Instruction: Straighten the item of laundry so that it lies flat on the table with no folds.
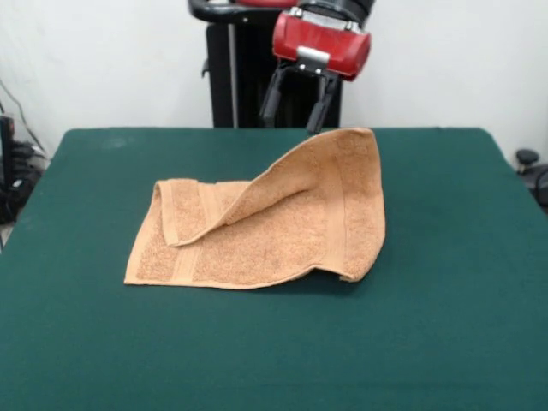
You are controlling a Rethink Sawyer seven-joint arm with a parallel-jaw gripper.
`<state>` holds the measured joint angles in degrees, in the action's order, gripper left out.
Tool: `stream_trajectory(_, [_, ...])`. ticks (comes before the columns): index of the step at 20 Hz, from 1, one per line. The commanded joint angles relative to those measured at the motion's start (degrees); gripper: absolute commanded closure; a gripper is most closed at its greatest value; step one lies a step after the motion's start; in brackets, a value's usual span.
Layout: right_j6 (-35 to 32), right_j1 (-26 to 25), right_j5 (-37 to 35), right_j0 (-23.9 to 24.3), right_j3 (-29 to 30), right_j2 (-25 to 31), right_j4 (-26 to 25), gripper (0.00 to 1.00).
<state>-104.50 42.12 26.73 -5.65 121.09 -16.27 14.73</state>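
Front view: fingers (pixel 295 107) spread apart, above raised towel (pixel 265 227) edge.

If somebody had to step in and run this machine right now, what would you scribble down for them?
End effector: open, empty, raised just behind the towel's far edge, touching nothing.
Towel: near the middle of the green table, not flat. A large flap is folded over its middle with the top corner standing up, and the left edge is turned over.
Done: nothing that shows; folds remain.
Left: probably grip the raised corner, draw the flap open, then smooth out the left fold.
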Motion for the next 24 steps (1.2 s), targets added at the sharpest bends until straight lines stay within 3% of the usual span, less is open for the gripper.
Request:
stream_trajectory(1, [-3.32, -9.75, -5.75, -0.73, -9.39, 1.70, 2.93, 0.00])
stream_trajectory(5, [-5.77, -14.19, -4.41, 1.92, -10.14, 4.98, -0.61, 0.00])
stream_trajectory(11, [-9.07, -18.86, -0.56, 1.28, -11.07, 6.42, -0.73, 0.00])
stream_trajectory(20, [-5.62, -16.65, -3.98, -0.62, -12.99, 2.55, -0.68, 0.00])
stream_trajectory(21, [-5.44, -16.90, -3.48, -1.49, -13.13, 1.56, 0.18, 1.00])
stream_trajectory(24, [-4.74, -15.75, -6.43, 0.35, -13.23, 3.15, -2.00, 1.00])
